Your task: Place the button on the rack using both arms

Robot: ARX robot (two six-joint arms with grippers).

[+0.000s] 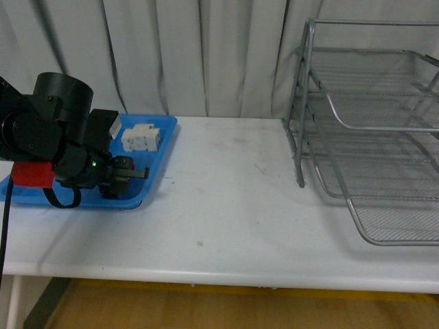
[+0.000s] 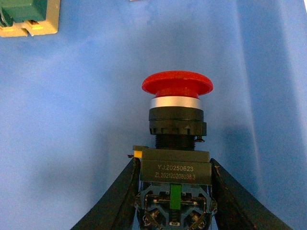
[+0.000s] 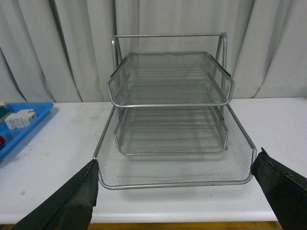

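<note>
The black left gripper (image 2: 173, 165) was clenched on the dark body of the red mushroom-capped button (image 2: 176, 96), inside the blue plastic tray (image 2: 72, 120) at the left edge of the white surface (image 1: 226, 205), seemingly ready to lift. The button's long axis followed the gripper, cap pointing away. The released right gripper (image 3: 175, 163) faced the silver mesh rack (image 3: 170, 103).

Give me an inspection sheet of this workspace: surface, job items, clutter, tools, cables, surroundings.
Surface: white table, faint scuffs.
Job's things: button over the blue tray; rack on the table's right, nothing seen in it.
Clutter: white block and green-topped block in the tray.
Tools: left tool shut on the button's body; right tool open, empty, facing the rack.
Cables: one black cable hanging by the left arm.
Surroundings: pale curtain behind, wooden floor below.
</note>
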